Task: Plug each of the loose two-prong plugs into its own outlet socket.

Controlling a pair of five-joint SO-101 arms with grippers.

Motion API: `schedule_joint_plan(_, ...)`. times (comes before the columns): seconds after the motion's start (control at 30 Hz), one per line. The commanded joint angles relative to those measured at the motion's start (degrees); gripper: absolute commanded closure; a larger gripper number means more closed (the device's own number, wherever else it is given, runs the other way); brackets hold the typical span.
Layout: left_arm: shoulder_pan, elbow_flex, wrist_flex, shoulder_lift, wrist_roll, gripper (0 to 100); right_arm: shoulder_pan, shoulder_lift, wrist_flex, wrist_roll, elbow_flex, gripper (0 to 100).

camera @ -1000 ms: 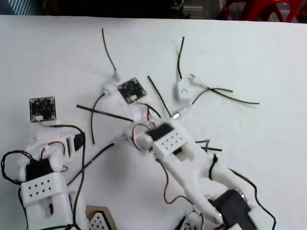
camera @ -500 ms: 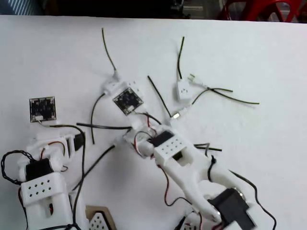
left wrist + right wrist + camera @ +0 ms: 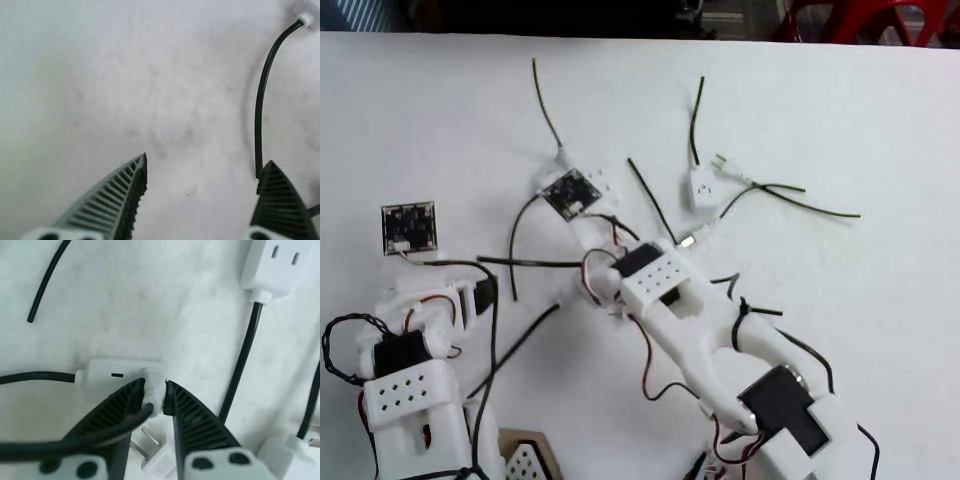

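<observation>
My right gripper (image 3: 154,386) is shut on a small white plug (image 3: 156,390). That plug butts against a white block (image 3: 112,376) whose black cable runs off to one side. A loose plug (image 3: 150,447) with two bare prongs lies just below the fingers. A white outlet socket (image 3: 276,262) with two slots lies farther off on its black cable. In the high view my right arm (image 3: 660,285) stretches to the table's middle, near white pieces (image 3: 552,181). Another white socket (image 3: 701,187) lies to its right beside a pronged plug (image 3: 724,165). My left gripper (image 3: 207,162) hangs open over bare table.
Several loose black cables (image 3: 545,263) cross the middle of the white table (image 3: 840,110). One cable (image 3: 260,110) with a white end runs beside my left gripper. My left arm (image 3: 415,330) sits at the front left corner. The table's back and right side hold open room.
My right arm has swung left and farther back with the plug in its grip. The long black cable on the left dragged toward the front. The left arm has stayed still.
</observation>
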Motion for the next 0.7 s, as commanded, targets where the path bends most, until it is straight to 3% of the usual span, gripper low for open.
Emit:
schedule_joint_plan(0.0, -0.6, -0.3, -1.1, -1.2, 0.2, 65, 1.5, -4.0, 0.2, 0.4, -1.8, 98.1)
schedule_joint_plan(0.17, -0.6, -0.3, -1.1, -1.2, 0.4, 65, 0.7, -10.1, -11.7, 0.4, -2.3, 98.1)
schedule_joint_plan(0.33, -0.6, -0.3, -1.1, -1.2, 0.4, 65, 1.0, -6.7, -23.0, 0.4, -5.8, 97.9)
schedule_joint_plan(0.4, -0.6, -0.3, -1.1, -1.2, 0.4, 65, 1.5, -3.3, -22.5, -0.1, -9.3, 94.0)
schedule_joint_plan(0.57, -0.6, -0.3, -1.1, -1.2, 0.4, 65, 3.7, 3.7, -15.2, -6.9, -17.7, 72.3)
schedule_joint_plan(0.67, -0.6, -0.3, -1.1, -1.2, 0.3, 65, 4.1, 1.4, -6.3, -7.2, -19.9, 72.4)
